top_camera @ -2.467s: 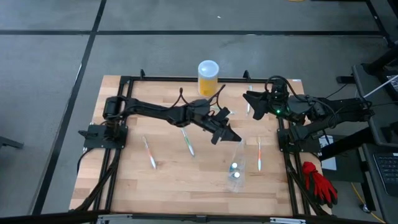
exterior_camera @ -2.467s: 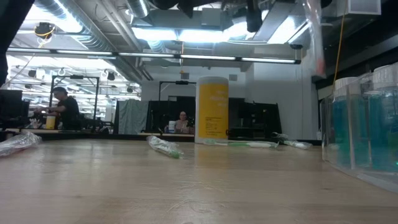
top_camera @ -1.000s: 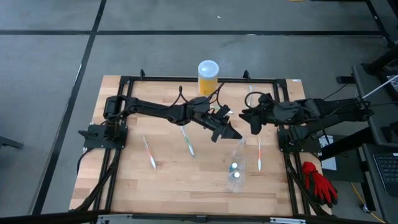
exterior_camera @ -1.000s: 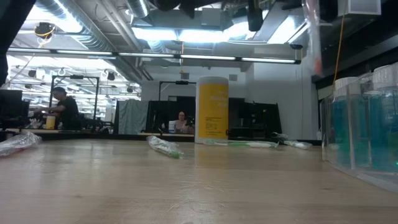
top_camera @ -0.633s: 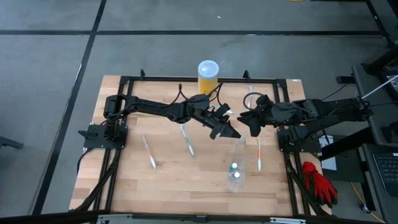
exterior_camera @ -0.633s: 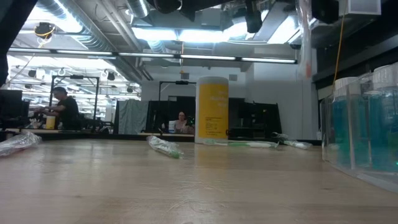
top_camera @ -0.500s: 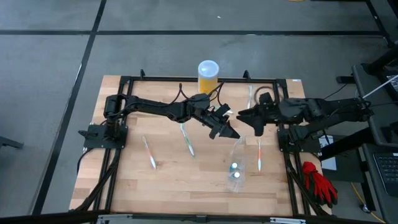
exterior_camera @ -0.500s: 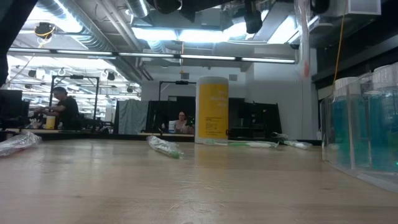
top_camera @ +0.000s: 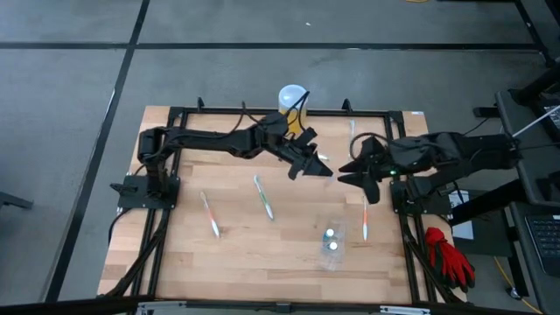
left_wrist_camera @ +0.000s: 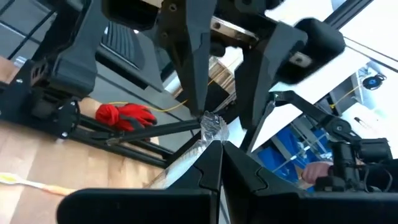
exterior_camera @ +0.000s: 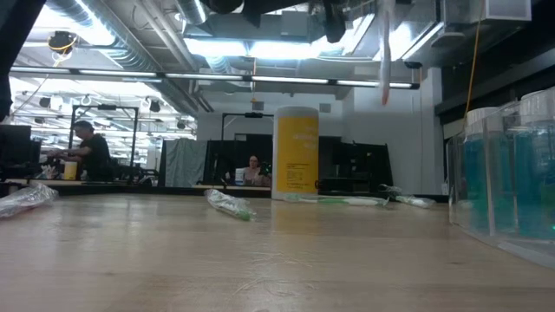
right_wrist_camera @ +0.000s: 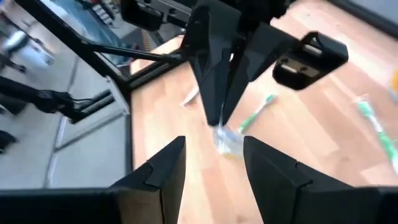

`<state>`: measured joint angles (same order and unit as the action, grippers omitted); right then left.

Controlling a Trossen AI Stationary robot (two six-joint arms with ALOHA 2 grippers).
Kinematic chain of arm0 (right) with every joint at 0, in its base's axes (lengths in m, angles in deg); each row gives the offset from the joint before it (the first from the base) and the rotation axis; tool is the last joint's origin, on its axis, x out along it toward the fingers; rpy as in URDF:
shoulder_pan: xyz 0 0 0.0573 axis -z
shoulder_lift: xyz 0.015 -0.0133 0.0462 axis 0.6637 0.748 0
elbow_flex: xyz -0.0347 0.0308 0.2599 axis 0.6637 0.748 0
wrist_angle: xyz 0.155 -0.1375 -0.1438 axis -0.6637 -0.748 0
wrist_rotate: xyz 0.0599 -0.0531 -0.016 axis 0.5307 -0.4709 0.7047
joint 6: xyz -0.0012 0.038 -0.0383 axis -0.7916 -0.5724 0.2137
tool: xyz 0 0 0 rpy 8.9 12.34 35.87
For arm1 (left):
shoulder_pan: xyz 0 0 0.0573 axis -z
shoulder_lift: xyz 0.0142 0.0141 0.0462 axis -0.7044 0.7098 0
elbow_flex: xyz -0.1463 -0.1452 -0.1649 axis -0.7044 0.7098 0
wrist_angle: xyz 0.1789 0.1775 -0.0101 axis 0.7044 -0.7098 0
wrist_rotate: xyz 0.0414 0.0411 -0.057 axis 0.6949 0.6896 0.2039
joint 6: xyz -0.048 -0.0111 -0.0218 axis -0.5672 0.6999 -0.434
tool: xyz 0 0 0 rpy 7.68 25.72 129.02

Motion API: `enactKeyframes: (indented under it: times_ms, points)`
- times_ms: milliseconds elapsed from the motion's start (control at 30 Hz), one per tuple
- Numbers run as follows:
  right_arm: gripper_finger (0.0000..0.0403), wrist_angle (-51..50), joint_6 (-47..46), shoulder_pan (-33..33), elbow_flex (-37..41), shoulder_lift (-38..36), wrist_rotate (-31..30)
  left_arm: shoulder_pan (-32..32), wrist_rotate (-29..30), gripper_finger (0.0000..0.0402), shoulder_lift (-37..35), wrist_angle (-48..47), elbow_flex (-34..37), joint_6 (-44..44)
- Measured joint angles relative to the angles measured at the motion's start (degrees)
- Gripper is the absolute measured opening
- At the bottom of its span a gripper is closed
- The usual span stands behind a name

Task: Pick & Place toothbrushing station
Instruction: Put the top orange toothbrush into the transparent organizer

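Overhead, left hand (top_camera: 320,169) pinching crinkly wrapped toothbrush (left_wrist_camera: 186,155) (slim, clear-sleeved), smooth wooden table (top_camera: 236,254)

Yellow jar (top_camera: 291,94) half hidden under left arm; cup (exterior_camera: 507,178) cut off.

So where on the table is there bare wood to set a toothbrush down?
Bare wood lies left of the pinkish toothbrush, and along the near edge below the green toothbrush. It is crowded around the clear cup, beside the orange toothbrush.
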<state>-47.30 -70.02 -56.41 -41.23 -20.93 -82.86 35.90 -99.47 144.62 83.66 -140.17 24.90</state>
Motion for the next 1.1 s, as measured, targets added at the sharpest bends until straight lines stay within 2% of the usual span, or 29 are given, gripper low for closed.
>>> enactKeyframes:
  times_ms: [167,433,1100]
  points:
    - [0.0164,0.02,4.11,0.4,-2.05,3.06,-2.08,0.03,0.28,0.0002,-0.4,-0.62,0.0,0.99]
    - [0.0159,-0.21,4.21,1.11,-2.44,4.96,-1.77,0.03,0.23,0.0002,-0.38,-0.73,0.0,1.01]
    - [0.0043,-0.23,2.77,1.14,-2.44,4.94,0.35,-1.07,-3.18,0.0002,-0.38,-0.78,0.0,0.99]
